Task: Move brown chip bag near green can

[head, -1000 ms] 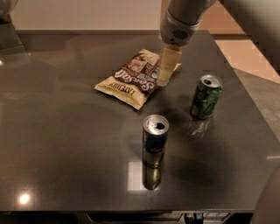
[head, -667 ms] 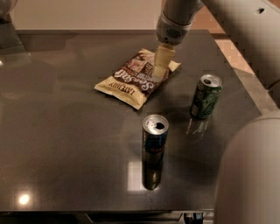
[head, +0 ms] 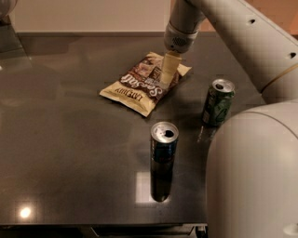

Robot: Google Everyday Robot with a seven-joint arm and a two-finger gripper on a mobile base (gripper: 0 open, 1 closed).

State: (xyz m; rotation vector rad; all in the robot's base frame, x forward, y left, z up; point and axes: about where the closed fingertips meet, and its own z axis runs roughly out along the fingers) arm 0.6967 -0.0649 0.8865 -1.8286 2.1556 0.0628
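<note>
Claw hovers over brown chip bag; green can stands apart.

dark glossy table — pale wall behind.

Smooth off-white arm shells, small dark holes, grey speckled wrist collar, pale yellow gripper at brown chip bag

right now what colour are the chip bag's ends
Cream-yellow ends on the brown chip bag, camera view; gripper over it.
</note>
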